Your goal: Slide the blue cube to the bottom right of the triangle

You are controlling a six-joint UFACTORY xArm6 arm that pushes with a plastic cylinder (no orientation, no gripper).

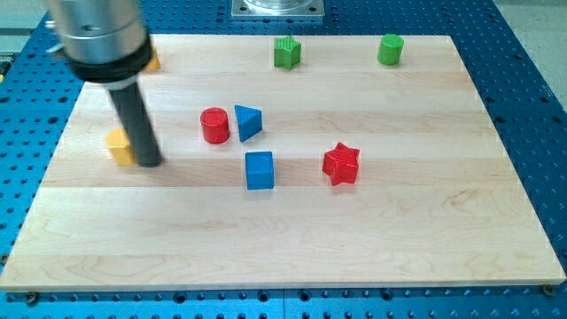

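Our rod hides most of a yellow block [119,144] at the counter's [292,239] 9 o'clock side; its shape is unreadable. A sliver of orange block [154,60] peeks out behind the arm housing at 11 o'clock, shape also unclear. We carry no claw, so nothing to open or close. Rod stands near vertical, my tip [149,163] down on the counter touching the yellow block's right side. Blue cube [260,169] sits mid-counter, well apart at the tip's 3 o'clock, and at 5 o'clock of the blue triangle [247,122]. Red cylinder [214,125] just beside the triangle at 9 o'clock.
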